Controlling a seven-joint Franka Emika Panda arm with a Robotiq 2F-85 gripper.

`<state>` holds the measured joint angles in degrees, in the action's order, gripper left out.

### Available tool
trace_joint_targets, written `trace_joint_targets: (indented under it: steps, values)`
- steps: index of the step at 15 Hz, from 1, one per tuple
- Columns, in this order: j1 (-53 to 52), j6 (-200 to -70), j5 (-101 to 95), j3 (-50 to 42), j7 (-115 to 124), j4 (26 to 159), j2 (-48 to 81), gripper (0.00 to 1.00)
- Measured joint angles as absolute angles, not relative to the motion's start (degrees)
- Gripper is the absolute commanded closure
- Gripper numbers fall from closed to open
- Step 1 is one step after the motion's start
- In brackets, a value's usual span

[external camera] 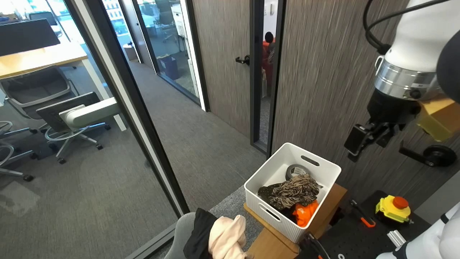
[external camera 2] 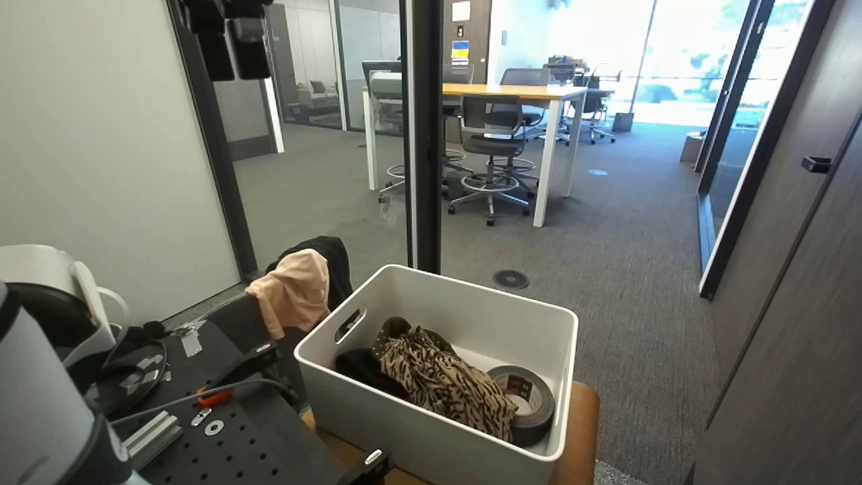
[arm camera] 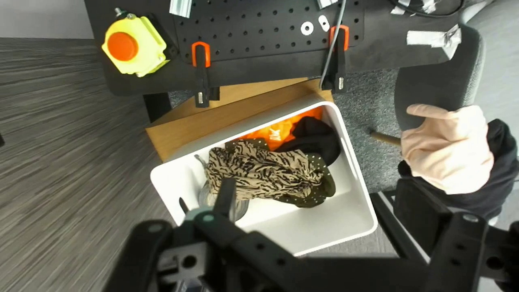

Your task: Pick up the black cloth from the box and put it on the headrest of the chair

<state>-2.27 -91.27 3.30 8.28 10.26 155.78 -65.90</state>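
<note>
The Robotiq gripper [external camera: 369, 148] hangs high above the white plastic box [external camera: 284, 226], its jaws standing wide apart in the wrist view, with the box showing below them. The task's black cloth [arm camera: 320, 140] lies bunched inside the box, in a corner at the end nearest the gray upholstered chair [arm camera: 425, 87]. Next to it, along the long wall of the box that faces the black pegboard table [arm camera: 279, 61], sits a bright orange cloth [arm camera: 279, 130] with a pale print. A tan-and-black tiger-striped cloth [arm camera: 259, 170] is crumpled across the middle of the box, on top of a dark olive cloth [arm camera: 309, 201] with pale dots. At the box's opposite end rests a roll of duct tape [external camera 2: 541, 404], partly overlapped by the tiger-striped cloth.

The chair's backrest [external camera: 182, 230] stands near the box, apart from it. Over the backrest hangs a peach cloth [arm camera: 450, 154], which partly covers a second black cloth [arm camera: 502, 162] farther from the box. A wooden stand [arm camera: 190, 134] bears the box. On the table edge toward the box are two clamps [arm camera: 201, 79] with orange parts. A yellow emergency-stop switch [arm camera: 148, 46] with a red button sits on the table, toward the box's duct-tape end.
</note>
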Motion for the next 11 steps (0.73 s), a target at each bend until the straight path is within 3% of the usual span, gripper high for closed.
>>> trace_joint_targets:
  steps: [11]
  values:
    - [0.92, -90.17, 2.38, 6.92, 10.49, 157.52, -69.06, 0.0]
